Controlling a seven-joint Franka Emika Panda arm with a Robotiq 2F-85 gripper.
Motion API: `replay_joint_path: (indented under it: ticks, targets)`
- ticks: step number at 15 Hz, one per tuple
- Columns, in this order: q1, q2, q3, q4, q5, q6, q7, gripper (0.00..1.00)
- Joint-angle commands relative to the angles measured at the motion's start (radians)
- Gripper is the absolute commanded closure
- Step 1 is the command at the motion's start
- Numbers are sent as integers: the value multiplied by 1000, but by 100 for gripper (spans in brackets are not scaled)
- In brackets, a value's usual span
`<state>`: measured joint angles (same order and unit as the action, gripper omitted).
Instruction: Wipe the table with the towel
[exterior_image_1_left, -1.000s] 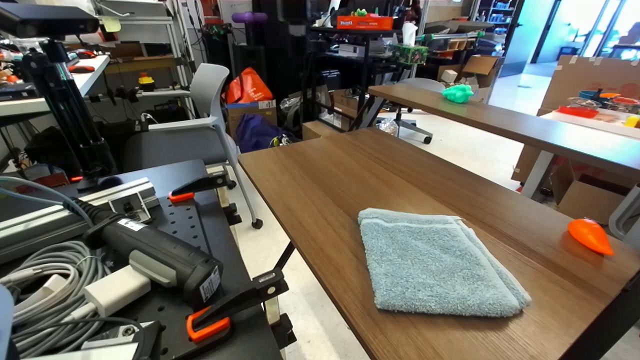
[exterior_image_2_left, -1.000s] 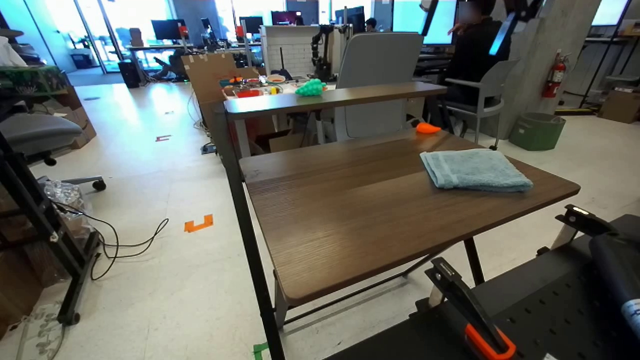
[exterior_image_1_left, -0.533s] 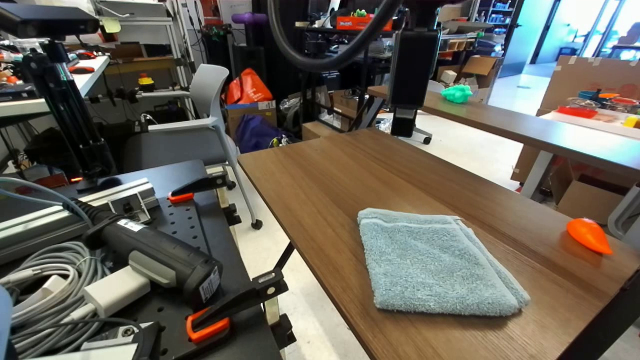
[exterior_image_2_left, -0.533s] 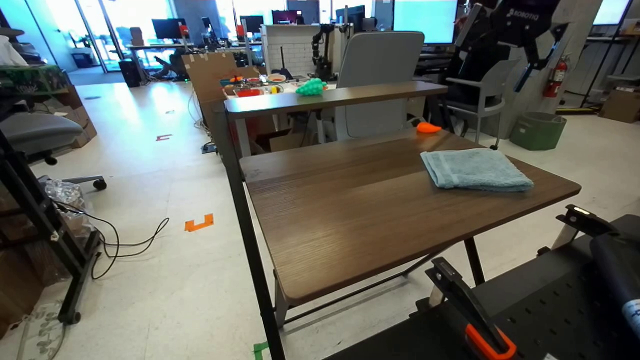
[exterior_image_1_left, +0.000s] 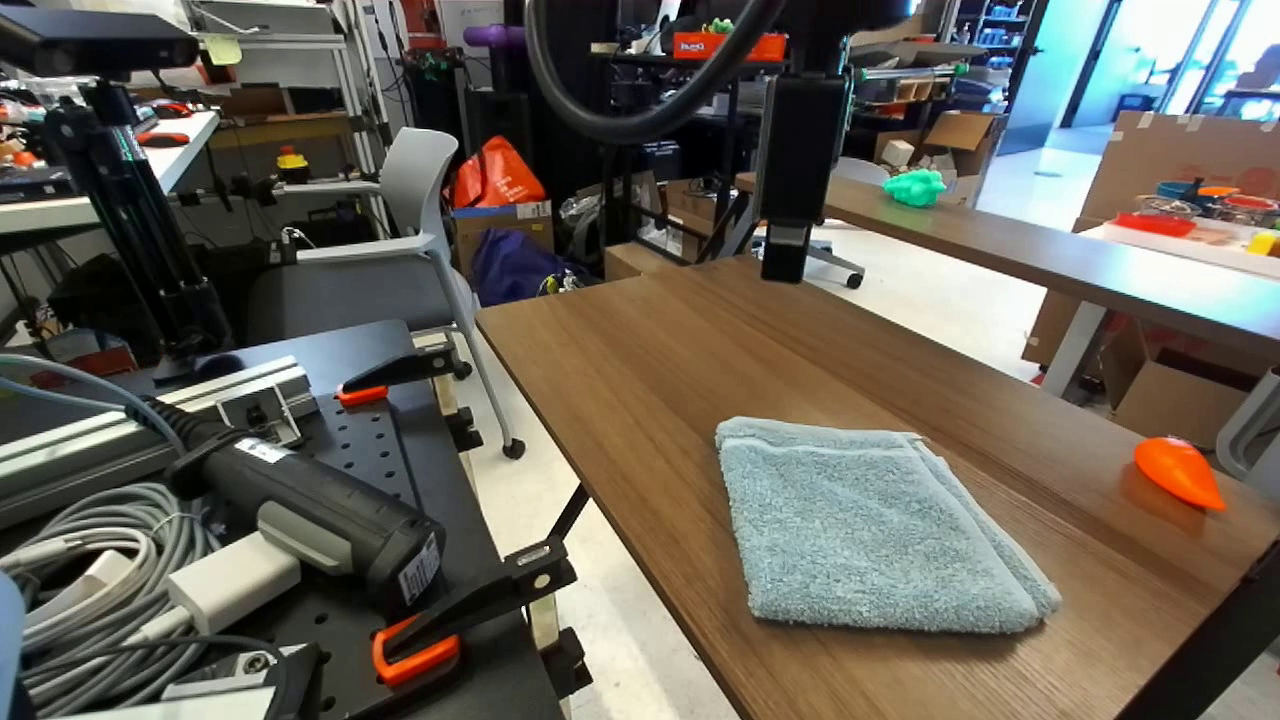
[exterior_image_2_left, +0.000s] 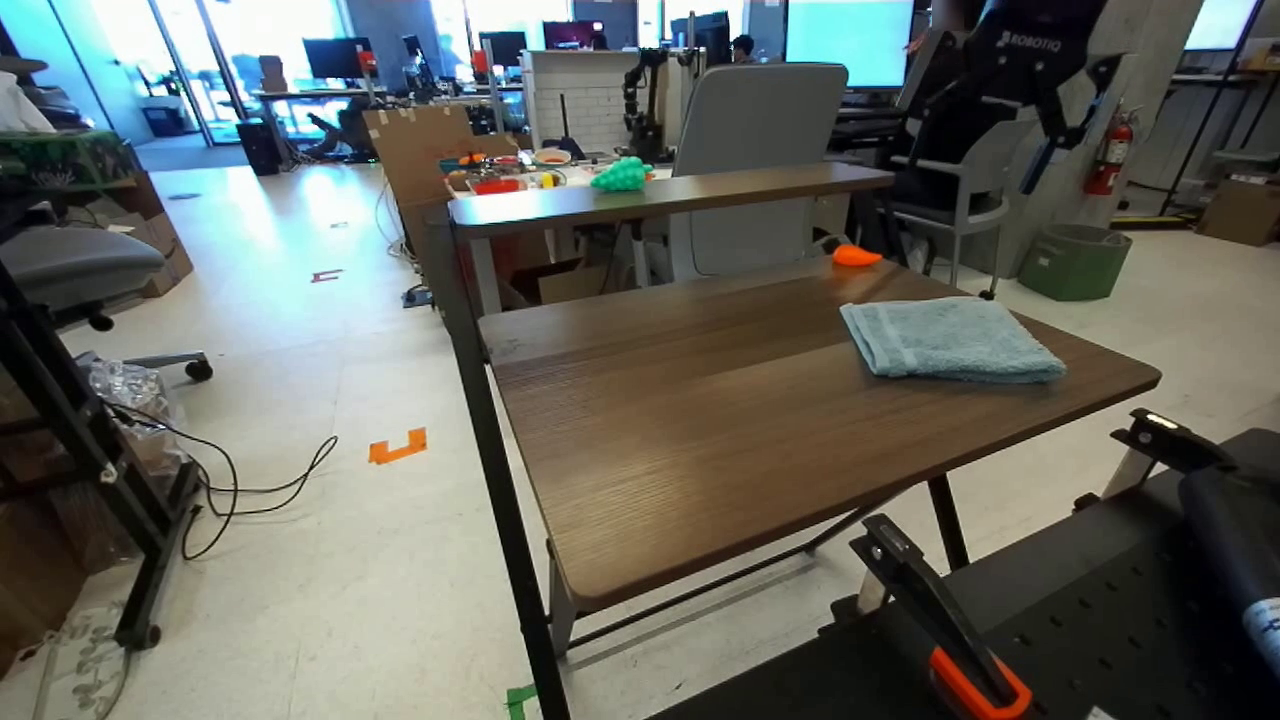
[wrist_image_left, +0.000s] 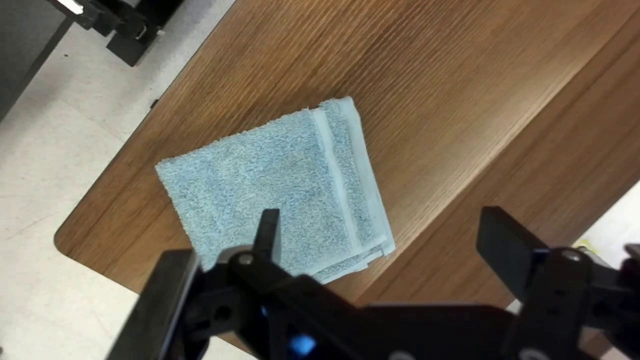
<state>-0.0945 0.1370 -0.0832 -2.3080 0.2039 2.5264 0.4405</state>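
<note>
The towel (wrist_image_left: 270, 165) lay flat on the desk (exterior_image_1_left: 640, 350), light blue, fluffy and folded into a rough square, close to one end of the brown wood. The end effector (wrist_image_left: 382, 227) hung in the air, higher than the towel and well apart from it. It was released: its fingers (wrist_image_left: 267, 232) stood wide of each other.

The wrist view told me how the two lined up. One finger crossed in front of the lower part of the cloth, while the other stood out past it, with bare wood behind. The banded edge and a folded corner of the towel showed in the gap between them, and the larger part of the cloth spread up and to the left of there.

On the same desk, in an exterior view, an orange teardrop-shaped thing (exterior_image_2_left: 857, 256) sat by an edge, apart from the towel. Beyond, a lumpy green thing (exterior_image_2_left: 620, 175) rested on a narrow brown shelf (exterior_image_2_left: 760, 183), with a grey chair (exterior_image_2_left: 765, 115) past it.
</note>
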Motion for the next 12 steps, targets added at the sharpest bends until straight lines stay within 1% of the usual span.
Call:
replay_joint_path:
  ticks: [1,3,4,5,7,8,9,10,11,12]
  targets:
    - [48,158,-70,98,-236,16,246,0]
    - [73,265,-129,162,-351,25,369,0]
    - [71,317,-169,203,-391,23,401,0]
    - [73,379,-190,247,-399,18,427,0]
    - [37,473,-191,319,-338,14,394,0]
    - [4,505,-169,338,-301,29,332,0]
    - [-15,521,-157,344,-281,40,296,0]
    - [-44,525,-131,336,-242,55,236,0]
    - [21,504,-190,313,-270,29,299,0]
    - [16,523,-191,320,-256,32,282,0]
